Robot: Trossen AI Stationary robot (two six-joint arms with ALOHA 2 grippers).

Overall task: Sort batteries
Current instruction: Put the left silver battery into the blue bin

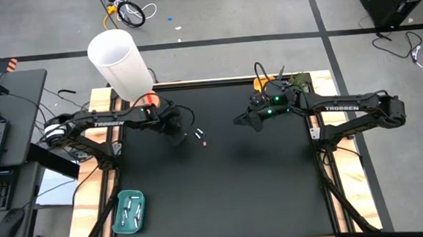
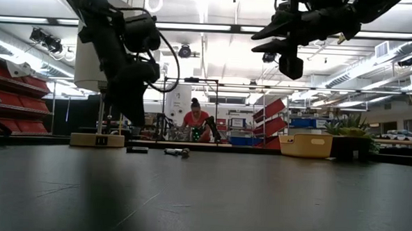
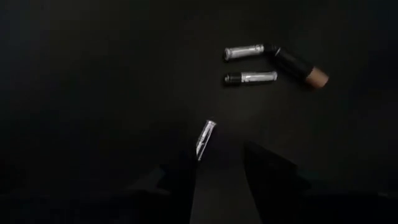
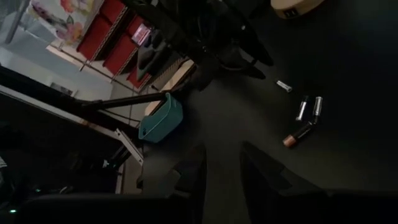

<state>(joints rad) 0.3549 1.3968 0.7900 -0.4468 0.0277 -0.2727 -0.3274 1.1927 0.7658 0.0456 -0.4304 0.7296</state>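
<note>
Several loose batteries lie on the black table near its middle. In the left wrist view two silver ones (image 3: 244, 51) (image 3: 250, 77) and a dark one with a pink end (image 3: 298, 64) lie close together. A third silver battery (image 3: 205, 138) lies apart, just beyond my left fingertips. My left gripper (image 1: 177, 133) points steeply down over it, open, with nothing between its fingers. My right gripper (image 1: 240, 120) hangs high over the table's far right part, open and empty. A teal tray (image 1: 128, 212) at the near left holds a few silver batteries.
A tall white cylinder (image 1: 122, 63) stands at the far left edge behind my left arm. A yellow tray (image 2: 306, 144) sits at the far right. Bare black table stretches across the middle and near side. A person (image 2: 195, 122) is in the room far behind.
</note>
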